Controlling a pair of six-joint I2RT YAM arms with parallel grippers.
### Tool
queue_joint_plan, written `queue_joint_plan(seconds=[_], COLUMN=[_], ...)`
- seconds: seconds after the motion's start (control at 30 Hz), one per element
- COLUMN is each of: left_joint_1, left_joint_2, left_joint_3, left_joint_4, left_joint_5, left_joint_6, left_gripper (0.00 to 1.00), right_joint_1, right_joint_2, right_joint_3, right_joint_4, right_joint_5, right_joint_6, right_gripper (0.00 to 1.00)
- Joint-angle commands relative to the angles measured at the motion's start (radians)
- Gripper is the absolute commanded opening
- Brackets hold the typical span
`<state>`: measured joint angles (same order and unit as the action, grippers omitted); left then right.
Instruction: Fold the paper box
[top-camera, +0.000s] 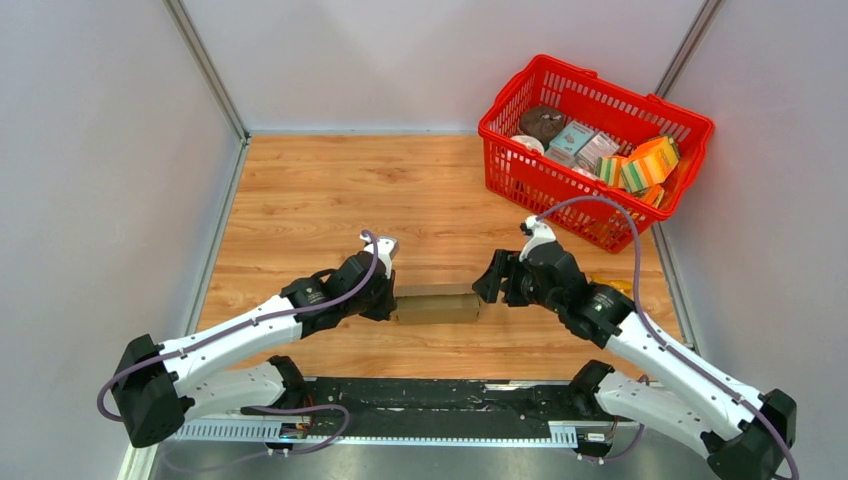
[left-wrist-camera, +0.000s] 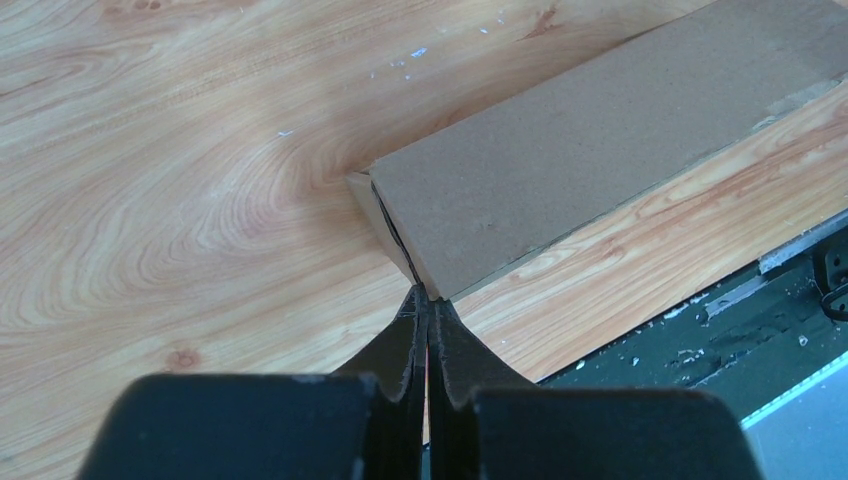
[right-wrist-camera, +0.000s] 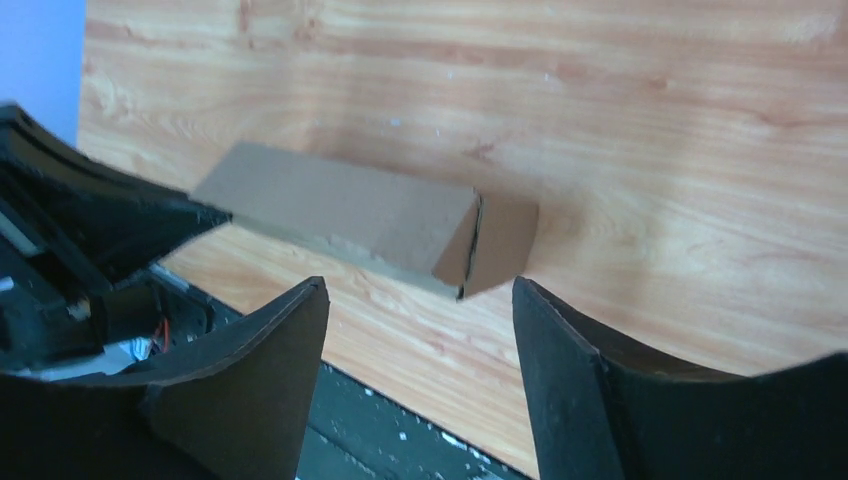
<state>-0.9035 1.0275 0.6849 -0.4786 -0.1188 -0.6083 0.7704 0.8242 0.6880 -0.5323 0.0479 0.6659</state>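
Observation:
The paper box (top-camera: 437, 305) is a small, plain brown rectangular box lying on the wooden table between both arms. My left gripper (top-camera: 388, 300) is shut, with its fingertips touching the near corner of the box's left end (left-wrist-camera: 400, 215); nothing shows between its fingers (left-wrist-camera: 428, 293). My right gripper (top-camera: 487, 280) stands open just off the box's right end, not touching it. In the right wrist view the box (right-wrist-camera: 340, 210) lies beyond the spread fingers (right-wrist-camera: 420, 282), and its end flap (right-wrist-camera: 500, 245) looks folded in, with a thin seam showing.
A red basket (top-camera: 540, 185) with several colourful packages stands at the back right. The black base rail (top-camera: 430, 400) runs along the near edge of the table. Grey walls close in the left, back and right sides.

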Motion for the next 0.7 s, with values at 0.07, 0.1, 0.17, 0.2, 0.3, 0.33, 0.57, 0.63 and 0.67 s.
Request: queue_joint_plan(seconds=[0.07,0.1,0.17,0.2,0.3,0.33,0.57,0.63,0.67], left_joint_1=[-0.005,-0.005,-0.005,-0.005,-0.005,-0.005,-0.005,-0.005,-0.003], left_joint_2=[-0.017,-0.017,-0.015,-0.014,-0.012,-0.012,-0.039,-0.067,-0.104], left_joint_3=[-0.004,-0.002,-0.004,-0.002,-0.001,0.001,0.001,0.01,0.015], left_joint_4=[0.017,0.017,0.02,0.02,0.017,0.015,0.02,0.005,-0.017], left_joint_5=[-0.016,-0.018,-0.016,-0.015,-0.015,-0.016,-0.016,-0.009,-0.01], left_joint_6=[-0.015,-0.015,-0.013,-0.015,-0.013,-0.015,-0.024,-0.016,-0.012], left_gripper=[0.0,0.0,0.0,0.0,0.0,0.0,0.15,0.29,0.35], right_joint_1=[-0.037,-0.036,-0.036,-0.036,-0.026,-0.023,-0.006,-0.006,-0.006], right_joint_2=[0.119,0.124,0.124,0.122,0.11,0.104,0.047,0.036,0.029], right_joint_3=[0.033,0.018,-0.033,-0.048,-0.09,-0.099,-0.22,-0.251,-0.26], right_joint_4=[0.158,0.188,0.262,0.288,0.337,0.341,0.396,0.403,0.413], right_joint_5=[0.0,0.009,0.029,0.021,0.009,0.012,-0.002,-0.003,-0.002], right_joint_6=[-0.06,-0.075,-0.089,-0.101,-0.098,-0.1,-0.092,-0.095,-0.098], right_gripper=[0.59,0.51,0.49,0.47,0.43,0.43,0.42,0.42,0.42])
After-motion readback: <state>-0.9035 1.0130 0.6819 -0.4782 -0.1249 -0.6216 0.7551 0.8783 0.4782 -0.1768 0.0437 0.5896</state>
